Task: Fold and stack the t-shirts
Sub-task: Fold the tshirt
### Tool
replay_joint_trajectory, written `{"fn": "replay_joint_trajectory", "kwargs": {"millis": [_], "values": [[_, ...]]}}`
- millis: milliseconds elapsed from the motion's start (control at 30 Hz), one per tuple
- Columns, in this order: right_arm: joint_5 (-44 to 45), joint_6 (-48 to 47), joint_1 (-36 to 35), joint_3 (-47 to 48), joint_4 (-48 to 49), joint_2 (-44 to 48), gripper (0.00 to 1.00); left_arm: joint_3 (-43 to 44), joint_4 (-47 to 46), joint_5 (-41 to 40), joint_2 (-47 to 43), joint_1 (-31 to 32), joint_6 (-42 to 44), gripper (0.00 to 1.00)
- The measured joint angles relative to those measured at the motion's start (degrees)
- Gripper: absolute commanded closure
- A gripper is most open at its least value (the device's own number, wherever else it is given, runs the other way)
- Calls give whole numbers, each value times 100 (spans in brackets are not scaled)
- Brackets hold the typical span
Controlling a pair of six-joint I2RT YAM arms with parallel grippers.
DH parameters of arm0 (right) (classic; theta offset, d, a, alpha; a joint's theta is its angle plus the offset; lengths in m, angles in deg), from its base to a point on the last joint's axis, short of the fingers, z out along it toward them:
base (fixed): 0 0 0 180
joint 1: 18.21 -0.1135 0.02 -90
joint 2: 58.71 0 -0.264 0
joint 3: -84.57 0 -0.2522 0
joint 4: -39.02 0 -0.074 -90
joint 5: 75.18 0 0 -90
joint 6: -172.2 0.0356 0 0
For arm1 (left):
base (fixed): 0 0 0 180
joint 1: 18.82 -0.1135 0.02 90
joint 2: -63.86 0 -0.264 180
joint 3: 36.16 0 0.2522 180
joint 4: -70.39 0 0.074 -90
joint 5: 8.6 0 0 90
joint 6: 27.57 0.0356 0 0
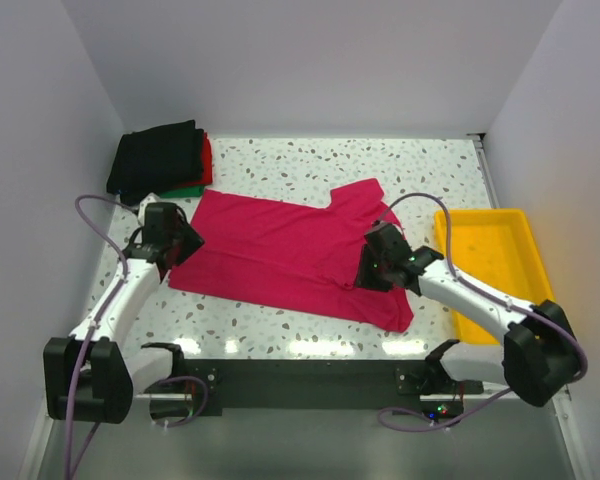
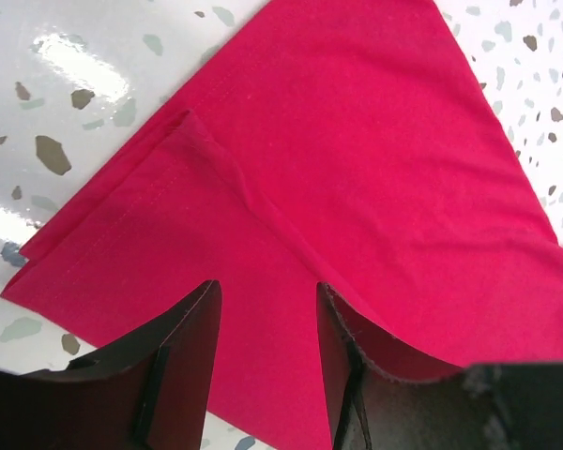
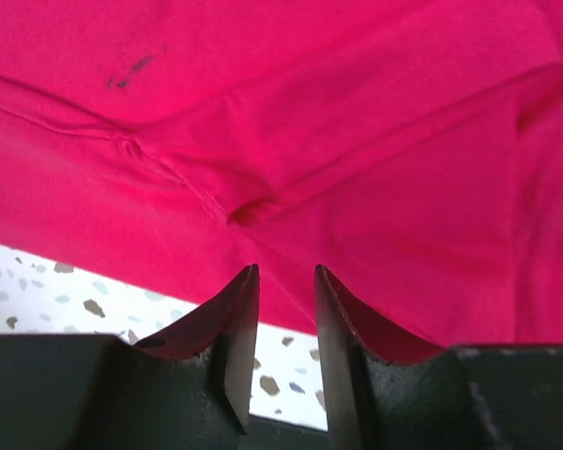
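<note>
Magenta cloth covers the middle of the counter (image 1: 280,165): the pink t-shirt (image 1: 280,250) lies flat and spread wide, one sleeve poking out toward the far side, between the two arms. At its left end the fabric is doubled over, a hemmed layer resting on the layer beneath, which reads as a first fold laid in to narrow the shirt.

The left gripper (image 1: 180,245) hangs just over that doubled edge. In its wrist view the jaws stand roughly half apart, with only flat cloth showing through the gap, so it has hold of nothing.

The right gripper (image 1: 372,265) sits low over the shirt's right portion, near the sleeve seam. Its jaws are parted more narrowly; cloth and a strip of speckled counter show between them, and no fabric is pinched.

With one arm posted at each end, the shirt can be lifted evenly and kept from dragging; that is likely why they straddle it.

The stack of folded t-shirts (image 1: 160,160) waits in the far left corner, black on top with red and green edges peeking out below, right beside the pink shirt's far left corner, so the pink one probably goes there last. The yellow tray (image 1: 495,270) lies off to the right, just beside the right arm, apart from the shirt.
</note>
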Motion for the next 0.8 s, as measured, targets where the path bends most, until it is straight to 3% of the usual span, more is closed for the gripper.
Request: {"fn": "replay_joint_trajectory", "kwargs": {"millis": [200,567,800], "values": [[562,61,-691,144,595,-831,74,404,-98,254,566,0,212,50],[1056,94,-1202,529,796,-1829,75,754,-284,437,1040,0,498,50],[1360,31,-1202,1036,745,-2179,92,756,-315,511,1134,0,577,50]]}}
